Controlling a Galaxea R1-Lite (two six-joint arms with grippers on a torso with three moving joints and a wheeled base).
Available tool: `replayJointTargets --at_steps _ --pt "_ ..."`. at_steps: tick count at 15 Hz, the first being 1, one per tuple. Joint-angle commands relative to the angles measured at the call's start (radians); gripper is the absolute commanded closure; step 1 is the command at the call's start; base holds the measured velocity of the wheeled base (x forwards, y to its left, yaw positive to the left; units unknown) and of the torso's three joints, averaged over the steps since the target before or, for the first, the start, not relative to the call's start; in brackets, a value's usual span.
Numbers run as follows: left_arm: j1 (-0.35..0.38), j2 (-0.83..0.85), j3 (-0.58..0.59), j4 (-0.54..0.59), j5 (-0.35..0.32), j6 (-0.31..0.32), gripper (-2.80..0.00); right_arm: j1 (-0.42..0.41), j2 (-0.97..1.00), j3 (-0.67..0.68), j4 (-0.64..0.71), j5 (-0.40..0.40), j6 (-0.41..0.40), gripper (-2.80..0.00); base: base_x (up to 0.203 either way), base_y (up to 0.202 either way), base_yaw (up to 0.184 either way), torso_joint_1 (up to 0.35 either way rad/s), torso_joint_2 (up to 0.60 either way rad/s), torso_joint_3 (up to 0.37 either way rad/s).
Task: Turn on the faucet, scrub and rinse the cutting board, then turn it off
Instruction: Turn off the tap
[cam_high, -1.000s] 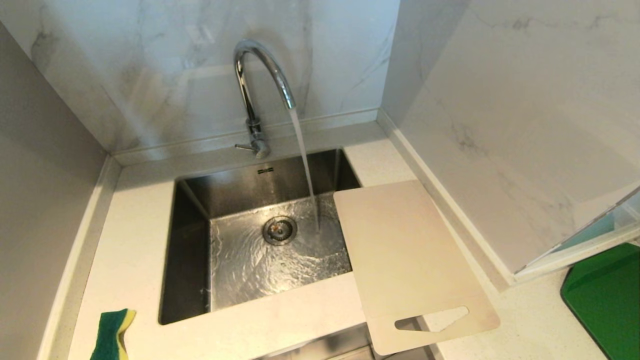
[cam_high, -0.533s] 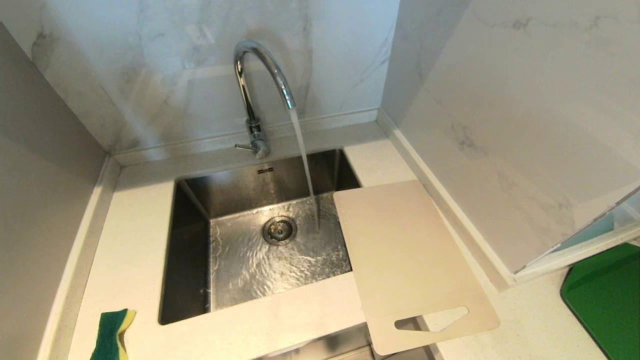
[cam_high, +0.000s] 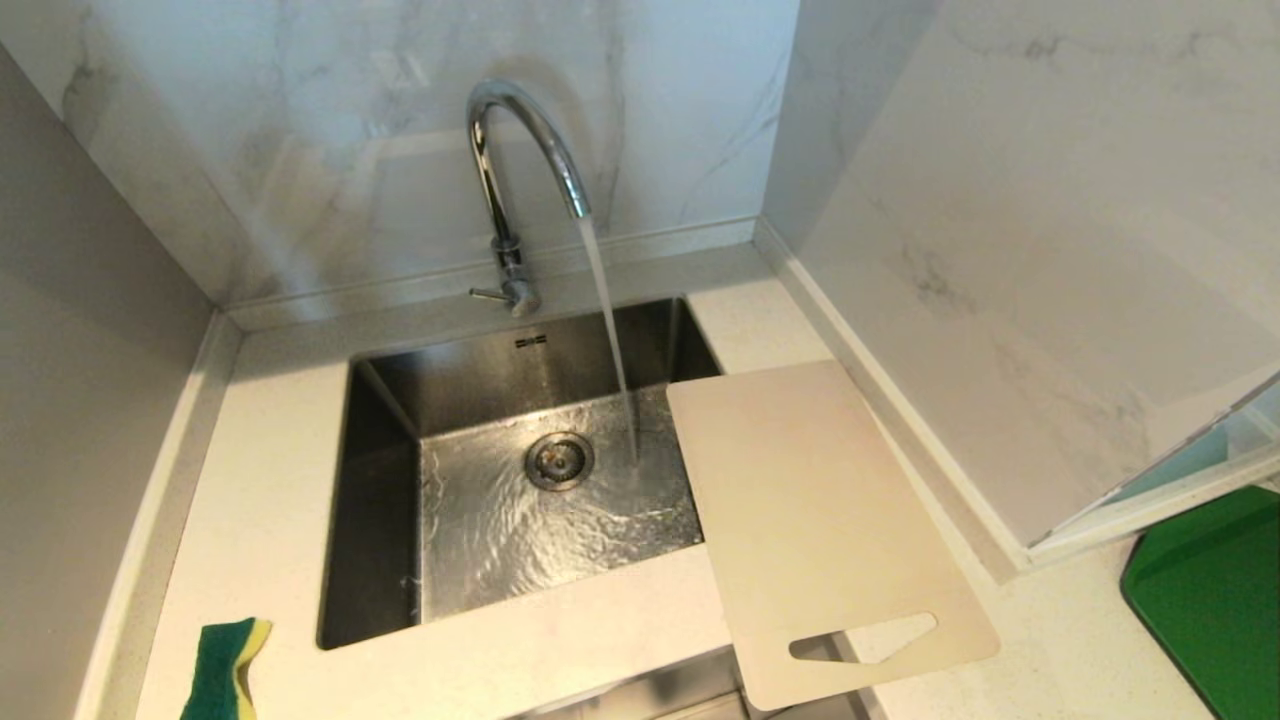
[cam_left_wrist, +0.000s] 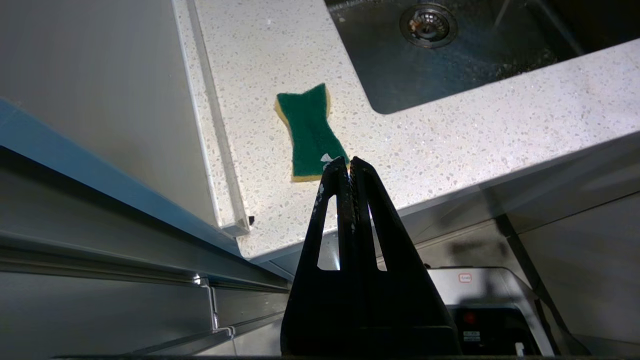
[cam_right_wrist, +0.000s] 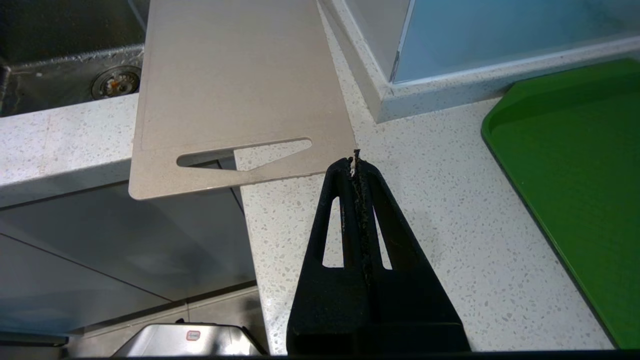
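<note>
The chrome faucet (cam_high: 520, 150) stands behind the steel sink (cam_high: 380, 500), and water runs from its spout onto the sink floor. The beige cutting board (cam_high: 800, 510) lies flat on the counter at the sink's right, its far corner over the basin and its handle slot past the counter's front edge. It also shows in the right wrist view as the cutting board (cam_right_wrist: 235, 75). My right gripper (cam_right_wrist: 356, 162) is shut and empty, pulled back above the counter near the board's slot end. My left gripper (cam_left_wrist: 349, 164) is shut and empty, held back near the counter's front edge by the sponge.
A green and yellow sponge (cam_high: 225, 670) lies on the counter at the front left, also seen as the sponge (cam_left_wrist: 307, 130). A dark green mat (cam_high: 1215, 600) sits at the right. Marble walls close in behind and on the right.
</note>
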Motion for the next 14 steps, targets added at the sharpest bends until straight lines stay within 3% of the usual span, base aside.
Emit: replayJointTargets --at_steps 1,5,11,14 --pt "0.000 0.000 -0.002 0.004 0.001 0.000 0.00 0.000 0.001 0.000 -0.001 0.000 -0.001 0.00 0.000 0.000 0.000 0.000 0.00 0.000" --pt "0.000 0.022 -0.022 0.005 -0.010 0.024 0.00 0.000 0.000 0.000 -0.001 0.000 -0.001 0.00 0.000 0.000 0.000 0.000 0.00 0.000" --pt "-0.004 0.260 -0.253 0.006 -0.058 0.031 0.00 0.000 0.000 0.000 -0.001 0.000 -0.001 0.00 0.000 0.000 0.000 0.000 0.00 0.000" --pt "-0.043 0.259 -0.262 0.010 -0.061 0.041 0.00 0.000 0.002 0.000 -0.001 0.000 -0.001 0.00 0.000 0.000 0.000 0.000 0.00 0.000"
